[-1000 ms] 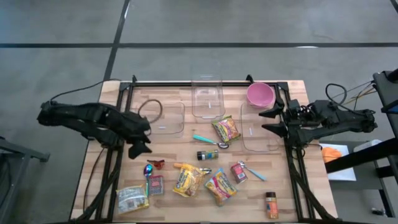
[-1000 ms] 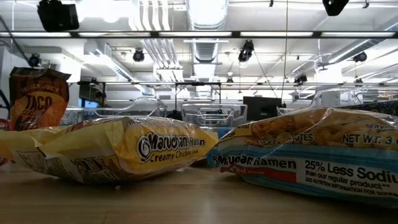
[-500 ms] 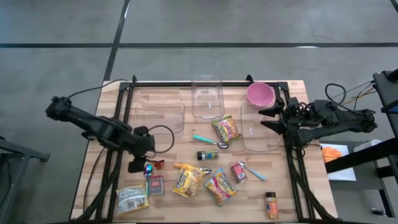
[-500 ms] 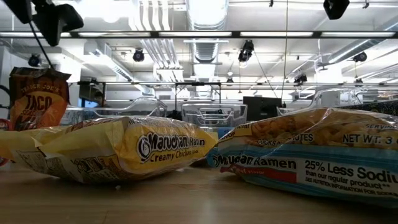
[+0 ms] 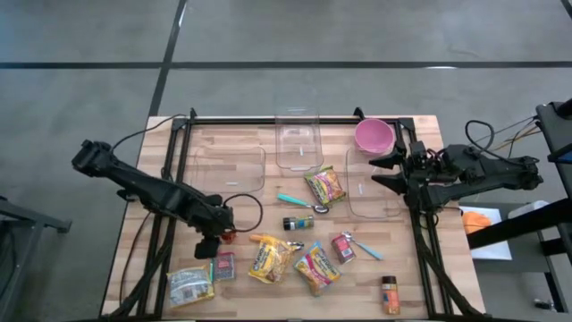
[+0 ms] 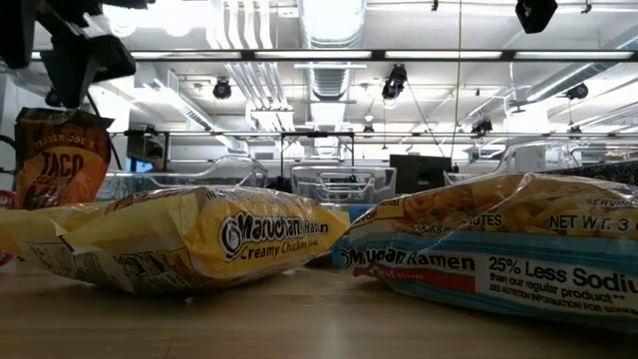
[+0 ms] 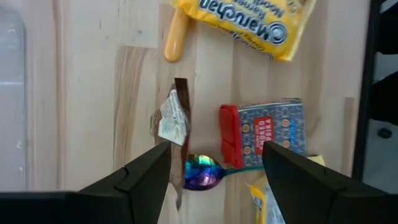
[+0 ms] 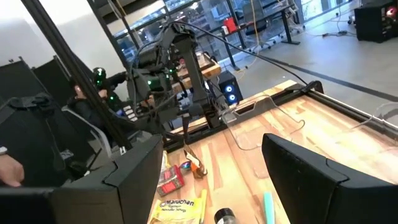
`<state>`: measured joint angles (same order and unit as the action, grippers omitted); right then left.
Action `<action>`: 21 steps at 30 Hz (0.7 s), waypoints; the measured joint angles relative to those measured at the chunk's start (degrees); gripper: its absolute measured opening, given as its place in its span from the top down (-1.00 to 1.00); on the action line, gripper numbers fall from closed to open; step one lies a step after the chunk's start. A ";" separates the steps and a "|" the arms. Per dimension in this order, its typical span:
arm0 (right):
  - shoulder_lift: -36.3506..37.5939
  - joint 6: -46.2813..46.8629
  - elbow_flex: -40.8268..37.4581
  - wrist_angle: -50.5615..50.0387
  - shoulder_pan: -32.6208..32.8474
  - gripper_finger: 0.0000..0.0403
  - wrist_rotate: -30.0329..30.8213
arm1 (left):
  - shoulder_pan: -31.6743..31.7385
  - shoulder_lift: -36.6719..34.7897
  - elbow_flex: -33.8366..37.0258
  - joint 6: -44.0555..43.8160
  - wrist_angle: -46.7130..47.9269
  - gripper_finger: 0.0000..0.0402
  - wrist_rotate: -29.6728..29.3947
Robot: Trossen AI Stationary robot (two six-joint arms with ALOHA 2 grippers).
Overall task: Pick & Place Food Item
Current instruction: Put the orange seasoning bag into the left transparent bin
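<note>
Ramen packets (image 5: 273, 258) lie at the table's (image 5: 241, 192) six o'clock — bowl (image 5: 374, 136) at two, containers (image 5: 298, 140) at twelve.

Three clear containers (image 5: 298, 139), one pink bowl (image 5: 374, 136), four ramen packets (image 5: 272, 257), two spice jars (image 5: 298, 223)

From above, the left end effector (image 5: 209, 243) covered the iridescent spoon (image 7: 200, 172) and the small brown packet (image 7: 172, 118). In the low view, two ramen packets (image 6: 189, 237) blocked most of the counter (image 6: 299, 319), and the taco seasoning pouch (image 6: 55, 155) was partly hidden. The small jar (image 5: 390, 295) label was unreadable.
</note>
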<state>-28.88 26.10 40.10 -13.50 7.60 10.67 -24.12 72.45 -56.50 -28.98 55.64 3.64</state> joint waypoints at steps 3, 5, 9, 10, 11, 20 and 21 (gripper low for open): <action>-0.13 -0.13 0.00 -0.04 0.00 -0.35 0.01 | 0.00 1.56 0.92 -0.99 -0.45 -0.29 -0.64; -0.11 -0.16 0.00 -0.03 0.00 -0.35 -0.03 | 0.00 2.75 1.86 -2.21 -0.44 -0.29 -0.65; -0.09 -0.19 0.00 -0.02 0.00 -0.35 -0.22 | 0.05 4.78 3.09 -3.25 -0.42 -0.29 0.32; -0.09 -0.19 0.00 -0.02 0.00 -0.35 -0.25 | 0.05 5.04 3.20 -3.23 -0.60 -0.28 0.69; -0.11 -0.18 0.00 -0.05 0.00 -0.35 -0.35 | 0.04 5.15 3.31 -3.19 -0.61 -0.27 0.77; -0.11 0.13 0.00 -3.20 0.00 -0.35 -0.60 | 0.07 5.26 3.29 -2.54 -1.89 0.38 0.41; -0.11 0.35 -0.02 -3.65 0.00 -0.35 -0.60 | 0.07 5.26 3.29 -2.55 -2.08 0.47 -0.29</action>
<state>-28.99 26.44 40.07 -17.14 7.60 10.06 -24.05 77.71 -53.21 -31.53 53.55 3.34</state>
